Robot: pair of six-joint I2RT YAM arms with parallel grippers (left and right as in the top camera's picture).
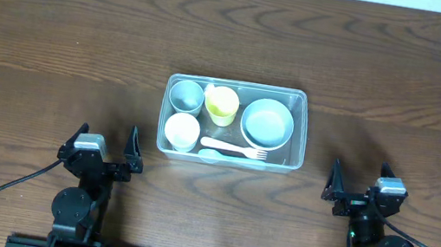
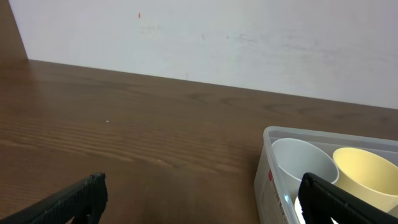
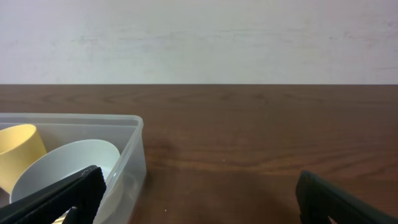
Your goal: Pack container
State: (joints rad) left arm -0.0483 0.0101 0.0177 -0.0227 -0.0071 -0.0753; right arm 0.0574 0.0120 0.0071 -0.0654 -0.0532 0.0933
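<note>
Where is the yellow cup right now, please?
In the overhead view, the yellow cup sits inside the clear container, along its far side, between the grey cup and the blue bowl.

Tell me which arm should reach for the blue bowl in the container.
Right. The blue bowl sits at the right end of the container, nearer the right gripper, which is open and empty. The left gripper, also open, would have to cross over the cups.

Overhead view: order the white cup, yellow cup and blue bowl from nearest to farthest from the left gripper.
1. White cup, near-left corner of the container, closest to the left gripper.
2. Yellow cup, far side, middle.
3. Blue bowl, right end.
</note>
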